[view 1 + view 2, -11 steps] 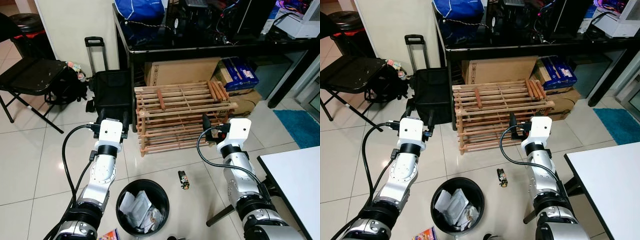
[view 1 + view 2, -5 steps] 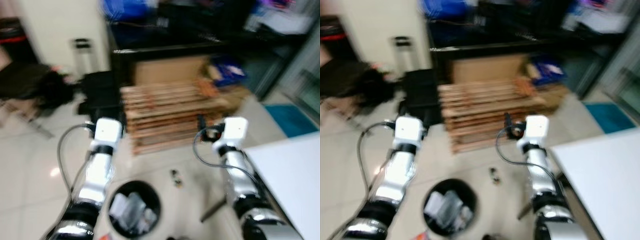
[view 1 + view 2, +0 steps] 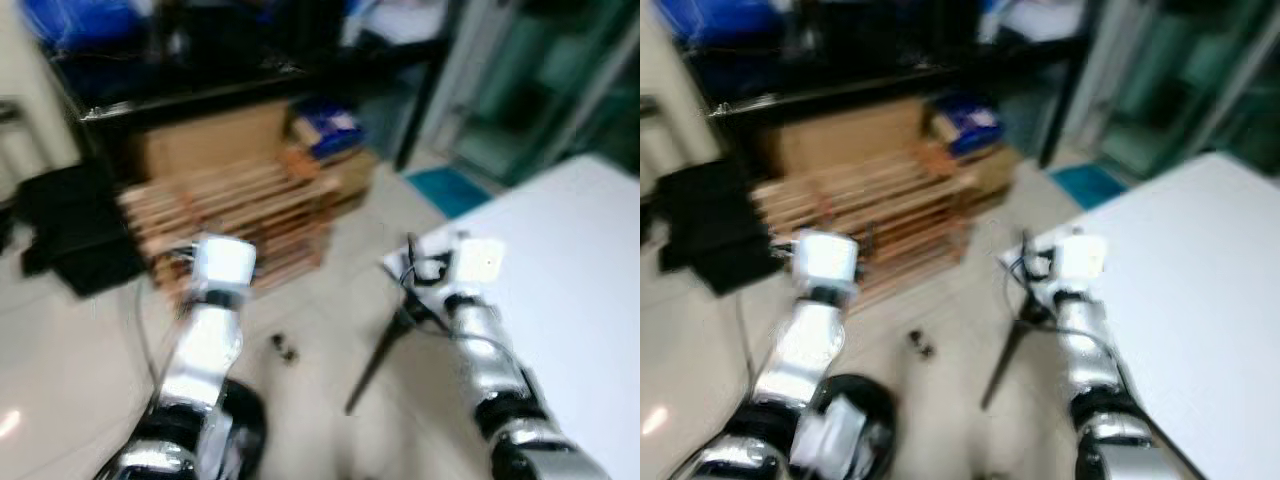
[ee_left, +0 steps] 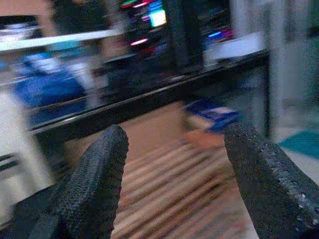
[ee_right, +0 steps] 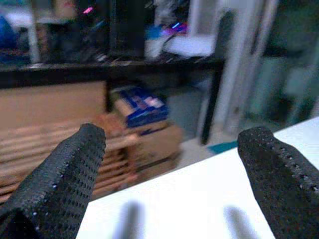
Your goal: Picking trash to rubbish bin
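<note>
The view had swung right, blurring: the bin [image 3: 238, 440] now sat near left, the trash [image 3: 285, 348] beside it. Left gripper [image 4: 172, 164] and right gripper [image 5: 169, 164] gaped, empty; pickup not begun.

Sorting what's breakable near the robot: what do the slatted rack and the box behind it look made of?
The slatted rack looks like bare, unpainted wood: pale tan slats and rails, matte. The box behind it looks like plain brown cardboard, flat and dull. Both are blurred, so this rests on colour and shape.

Slatted wooden rack [image 3: 235, 205], glossy tiled floor [image 3: 60, 340], smooth white table [image 3: 570, 260].
</note>
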Tool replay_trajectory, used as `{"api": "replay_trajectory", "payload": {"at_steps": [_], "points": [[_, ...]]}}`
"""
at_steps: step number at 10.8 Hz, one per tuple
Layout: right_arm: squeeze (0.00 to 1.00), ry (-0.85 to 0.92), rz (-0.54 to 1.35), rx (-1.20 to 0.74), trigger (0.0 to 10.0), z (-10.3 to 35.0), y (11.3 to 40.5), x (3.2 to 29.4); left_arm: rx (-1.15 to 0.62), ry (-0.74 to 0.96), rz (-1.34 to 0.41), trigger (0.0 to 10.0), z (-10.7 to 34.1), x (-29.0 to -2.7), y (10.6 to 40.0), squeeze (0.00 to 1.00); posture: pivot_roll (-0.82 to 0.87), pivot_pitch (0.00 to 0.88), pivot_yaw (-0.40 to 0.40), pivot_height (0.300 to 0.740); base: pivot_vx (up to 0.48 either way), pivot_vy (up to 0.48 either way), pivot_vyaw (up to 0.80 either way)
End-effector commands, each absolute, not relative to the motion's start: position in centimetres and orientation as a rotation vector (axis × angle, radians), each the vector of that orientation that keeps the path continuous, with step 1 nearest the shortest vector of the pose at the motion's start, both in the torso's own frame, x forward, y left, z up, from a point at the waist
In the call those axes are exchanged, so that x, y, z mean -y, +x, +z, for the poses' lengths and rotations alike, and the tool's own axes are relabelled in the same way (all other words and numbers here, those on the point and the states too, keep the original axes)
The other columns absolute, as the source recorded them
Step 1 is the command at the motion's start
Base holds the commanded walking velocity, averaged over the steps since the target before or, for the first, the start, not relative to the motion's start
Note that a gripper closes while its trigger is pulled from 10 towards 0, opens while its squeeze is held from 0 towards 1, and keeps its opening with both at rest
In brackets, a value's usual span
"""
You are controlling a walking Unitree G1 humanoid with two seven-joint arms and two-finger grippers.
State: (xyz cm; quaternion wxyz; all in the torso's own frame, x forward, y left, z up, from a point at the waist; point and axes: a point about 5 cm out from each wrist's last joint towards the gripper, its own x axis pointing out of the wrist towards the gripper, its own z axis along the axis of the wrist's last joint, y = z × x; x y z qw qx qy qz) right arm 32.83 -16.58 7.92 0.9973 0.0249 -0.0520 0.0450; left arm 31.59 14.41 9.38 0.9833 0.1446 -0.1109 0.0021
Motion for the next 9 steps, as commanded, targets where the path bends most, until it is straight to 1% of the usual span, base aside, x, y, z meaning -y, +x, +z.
{"api": "replay_trajectory", "payload": {"at_steps": [1, 9], "points": [[0.0, 0.061, 0.101, 0.109, 10.0, 8.15, 33.04, 16.05, 0.232, 0.3, 0.021, 10.0, 9.75, -15.12, 31.7, 0.0, 0.03, 0.008, -0.05, 0.74, 0.0, 0.0, -0.8], [0.0, 0.061, 0.102, 0.105, 10.0, 8.05, 32.96, 16.04, 0.231, 0.296, 0.012, 10.0, 9.74, -14.91, 31.64, 0.0, 0.03, 0.014, -0.051, 0.74, 0.0, 0.0, -0.8]]}}
